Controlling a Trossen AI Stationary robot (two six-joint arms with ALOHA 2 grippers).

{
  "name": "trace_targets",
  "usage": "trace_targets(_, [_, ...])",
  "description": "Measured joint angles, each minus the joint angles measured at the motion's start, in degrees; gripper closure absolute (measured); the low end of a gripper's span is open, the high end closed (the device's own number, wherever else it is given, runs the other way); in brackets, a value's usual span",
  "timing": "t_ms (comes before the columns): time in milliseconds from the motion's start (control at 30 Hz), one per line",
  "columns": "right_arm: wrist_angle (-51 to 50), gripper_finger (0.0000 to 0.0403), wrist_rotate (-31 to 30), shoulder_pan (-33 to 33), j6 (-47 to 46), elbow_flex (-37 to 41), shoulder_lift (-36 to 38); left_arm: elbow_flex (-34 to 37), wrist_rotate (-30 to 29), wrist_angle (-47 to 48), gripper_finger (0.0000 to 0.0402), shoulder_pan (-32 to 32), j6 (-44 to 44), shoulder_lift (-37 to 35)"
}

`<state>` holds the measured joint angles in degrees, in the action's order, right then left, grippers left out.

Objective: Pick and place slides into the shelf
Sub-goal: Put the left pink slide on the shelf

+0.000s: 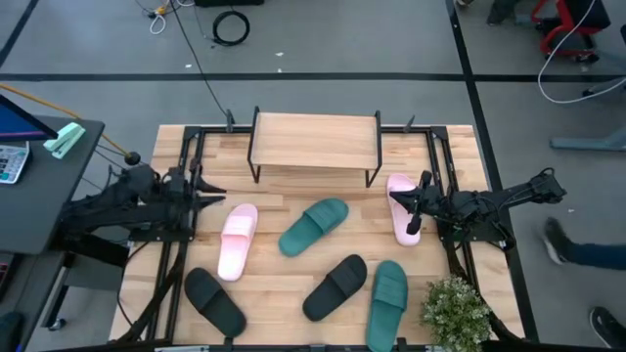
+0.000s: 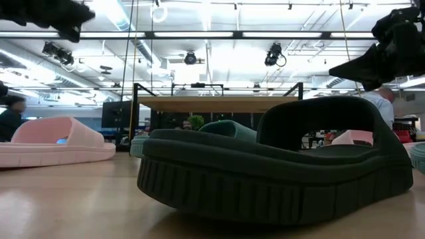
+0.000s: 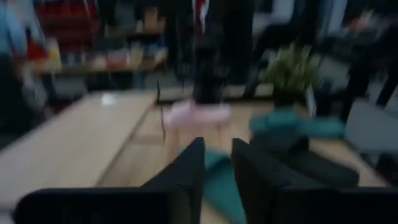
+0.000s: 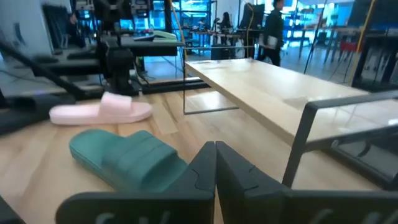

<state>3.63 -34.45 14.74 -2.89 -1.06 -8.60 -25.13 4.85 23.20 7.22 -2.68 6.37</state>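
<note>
Jaws of the left gripper (image 1: pixel 217 195) stand slightly parted and empty; the right gripper (image 1: pixel 403 204) is clenched on nothing. Nearest the left one lies a pink slide (image 1: pixel 237 241), just beside and toward the table's near edge, its long axis running front to back. No slide sits on the shelf (image 1: pixel 315 142) yet.

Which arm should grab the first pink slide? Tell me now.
Likely the left. The left pincer hangs empty beside a pink slide lying free on the table. The right pincer is shut over the other pink slide by the shelf.
</note>
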Motion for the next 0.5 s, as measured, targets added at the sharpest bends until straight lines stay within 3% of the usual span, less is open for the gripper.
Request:
trace_targets(100, [-0.1,0.0393,0.0,0.0,0.4,-0.1,0.0,-3.0,-0.3,6.7,0.0265,0.0,0.0,5.8])
trace_targets(233, [-0.1,0.0393,0.0,0.0,-0.3,-0.1,0.0,-3.8,0.2,7.3,0.0227,-0.9,0.0,15.9])
trace_targets(367, [0.4,0.0393,-0.1,0.0,1.4,-0.1,0.0,-5.8,0.3,7.0,0.0223,-2.3,0.4,26.9])
trace_targets(500, [9.7,0.0393,1.0,-0.1,-3.2,-0.2,0.0,-12.8,0.3,6.4,0.0239,-4.5,2.7,36.7])
